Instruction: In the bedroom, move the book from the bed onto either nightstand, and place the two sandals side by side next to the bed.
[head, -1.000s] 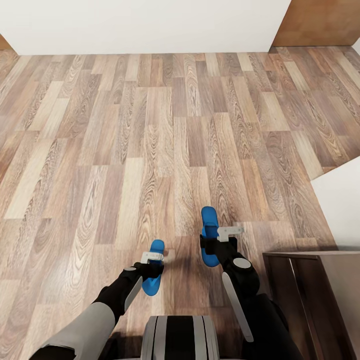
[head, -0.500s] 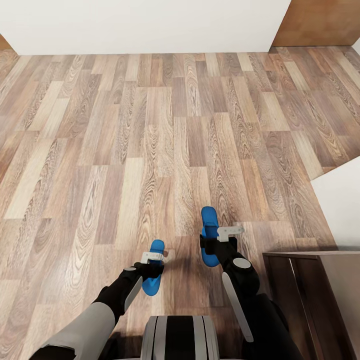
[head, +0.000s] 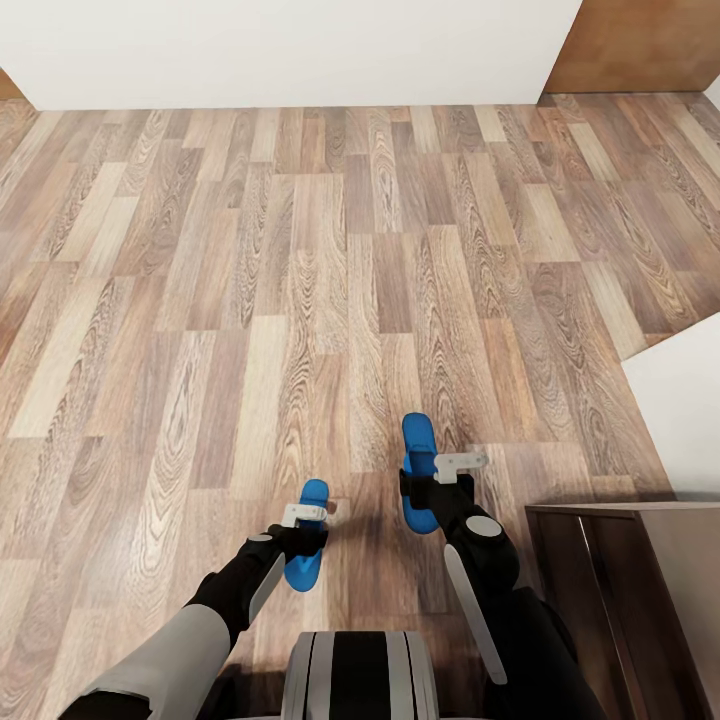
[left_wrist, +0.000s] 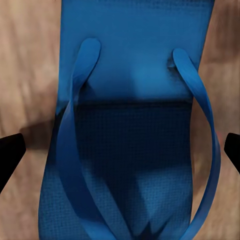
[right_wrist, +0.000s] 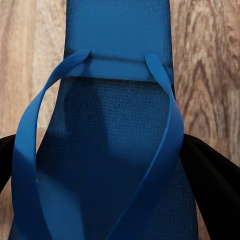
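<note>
- The wood-plank floor (head: 300, 280) is open ahead; a dark cabinet (head: 620, 600) stands at the head view's four o'clock.
- Only the right arm holds a sandal, likely for pairing by the bed.
- The right sandal (head: 418, 470) sits at six o'clock in the right gripper (head: 432, 492); the right wrist view shows black fingers (right_wrist: 210, 175) pressed against its edges (clamped).
- The left sandal (head: 308, 545), at seven o'clock, is under the left gripper (head: 300, 530); its fingertips (left_wrist: 10, 150) stand apart from the sole (left_wrist: 130, 165), so it is unclamped.
</note>
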